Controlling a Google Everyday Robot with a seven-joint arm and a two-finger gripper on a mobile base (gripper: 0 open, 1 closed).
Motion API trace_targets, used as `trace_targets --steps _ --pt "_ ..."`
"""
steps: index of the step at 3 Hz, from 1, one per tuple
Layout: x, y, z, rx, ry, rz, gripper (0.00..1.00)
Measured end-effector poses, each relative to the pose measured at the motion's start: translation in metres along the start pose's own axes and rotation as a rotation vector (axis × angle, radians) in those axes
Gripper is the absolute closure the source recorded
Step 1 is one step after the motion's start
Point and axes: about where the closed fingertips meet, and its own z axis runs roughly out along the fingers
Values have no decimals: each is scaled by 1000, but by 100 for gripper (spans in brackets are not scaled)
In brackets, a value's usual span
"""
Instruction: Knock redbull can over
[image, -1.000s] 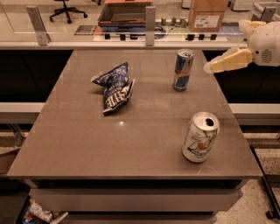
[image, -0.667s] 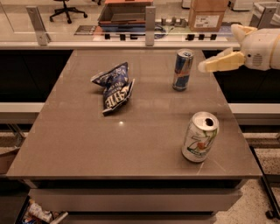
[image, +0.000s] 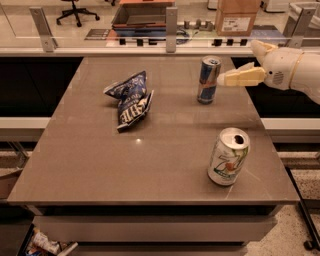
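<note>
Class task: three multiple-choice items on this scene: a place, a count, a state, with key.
1. The gripper is: A) just right of the redbull can; B) at the table's near left corner; C) under the table.
2. Cans on the table: A) one; B) two; C) three.
3. The redbull can is: A) upright; B) tipped over; C) crushed.
Key: 1 A, its tip is beside the can's upper part; 2 B, redbull can and 7UP can; 3 A, its top faces up.

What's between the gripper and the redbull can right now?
Nothing. In the camera view the gripper is close beside the upright redbull can, near its top, with no object between; whether they touch is unclear.
</note>
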Motion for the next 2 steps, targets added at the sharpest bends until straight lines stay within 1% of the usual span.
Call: trace_targets --steps 2 --pt "20 10 24 -23 -36 73 0"
